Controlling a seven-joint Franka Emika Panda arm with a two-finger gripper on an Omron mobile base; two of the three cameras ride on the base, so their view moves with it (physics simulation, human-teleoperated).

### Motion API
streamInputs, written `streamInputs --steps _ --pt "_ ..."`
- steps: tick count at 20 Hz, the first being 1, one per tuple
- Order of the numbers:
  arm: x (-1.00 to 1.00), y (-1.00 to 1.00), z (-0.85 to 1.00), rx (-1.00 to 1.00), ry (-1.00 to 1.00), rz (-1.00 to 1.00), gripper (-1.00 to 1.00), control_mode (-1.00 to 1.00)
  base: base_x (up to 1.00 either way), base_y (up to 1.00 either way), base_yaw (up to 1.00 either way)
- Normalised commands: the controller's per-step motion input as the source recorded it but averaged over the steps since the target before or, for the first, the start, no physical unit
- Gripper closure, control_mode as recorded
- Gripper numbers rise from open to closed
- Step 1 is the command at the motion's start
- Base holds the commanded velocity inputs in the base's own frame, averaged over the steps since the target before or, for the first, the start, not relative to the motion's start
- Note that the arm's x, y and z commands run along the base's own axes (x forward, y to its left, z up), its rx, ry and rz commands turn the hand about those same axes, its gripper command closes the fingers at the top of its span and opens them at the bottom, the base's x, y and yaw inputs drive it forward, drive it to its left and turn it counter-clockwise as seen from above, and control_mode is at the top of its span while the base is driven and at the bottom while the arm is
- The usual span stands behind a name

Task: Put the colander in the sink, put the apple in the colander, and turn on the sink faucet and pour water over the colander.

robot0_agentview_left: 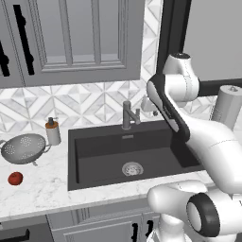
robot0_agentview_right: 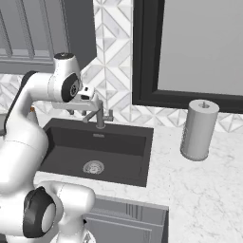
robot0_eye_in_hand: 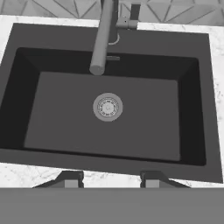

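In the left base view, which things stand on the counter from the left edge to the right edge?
apple → colander → soap dispenser → sink with the sink faucet behind it → paper towel roll

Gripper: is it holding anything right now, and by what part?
Nothing. The gripper hangs over the sink with no object between its tips; the colander and apple sit on the counter.

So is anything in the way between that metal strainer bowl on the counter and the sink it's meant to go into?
Nothing visible blocks it. The colander sits on the white counter left of the sink. The soap dispenser stands behind that path, near the sink's back left corner, and the apple lies in front of the colander. The basin holds nothing but its drain.
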Motion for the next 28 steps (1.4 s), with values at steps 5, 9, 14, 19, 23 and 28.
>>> streamInputs --steps 5,9,14,19,23,28 --pt "-0.14 0.41 0.00 0.00 0.00 0.00 -1.00 -1.00 0.00 0.00 0.00" --pt "-0.28 1.00 0.00 0.00 0.00 0.00 -1.00 -1.00 0.00 0.00 0.00" --pt "-0.18 1.00 0.00 0.00 0.00 0.00 -1.00 -1.00 0.00 0.00 0.00" --pt "0.00 0.87 -0.18 0.03 0.00 0.00 -1.00 -1.00 0.00 0.00 0.00" --pt "-0.03 0.80 -0.38 0.03 0.00 0.00 -1.00 -1.00 0.00 0.00 0.00" --pt "-0.09 0.90 -0.50 0.02 0.00 0.00 -1.00 -1.00 0.00 0.00 0.00"
